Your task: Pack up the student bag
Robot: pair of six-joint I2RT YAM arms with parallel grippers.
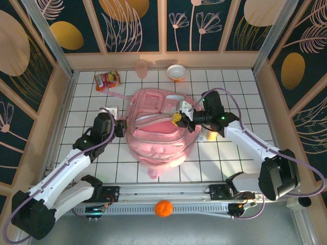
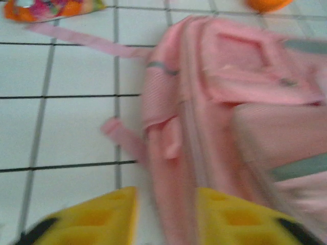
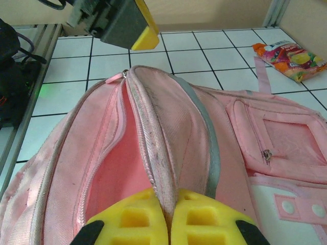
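Student bag [image 1: 161, 127]: mid-table, flat on white tiles, between both arms. Main compartment unzipped; pink inside visible from right wrist view, no contents seen there.

Right gripper [image 3: 170, 201]: clamped on bag's zip edge, holding mouth apart.

Left gripper [image 2: 166, 206]: jaws apart, gripping nothing, just beside bag's left side.

Bowl [image 1: 176, 72], snack packet [image 1: 107, 80], pink cup [image 1: 141, 68]: on far tiles, outside bag. Orange ball [image 1: 163, 208]: near rail.

Judgement: early stage. Bag opened, loading not yet done, zip-up left.

both arms reach inward, left pincer [image 2: 166, 222] parted, right pincer [image 3: 171, 219] pinched tight, fingers meeting.
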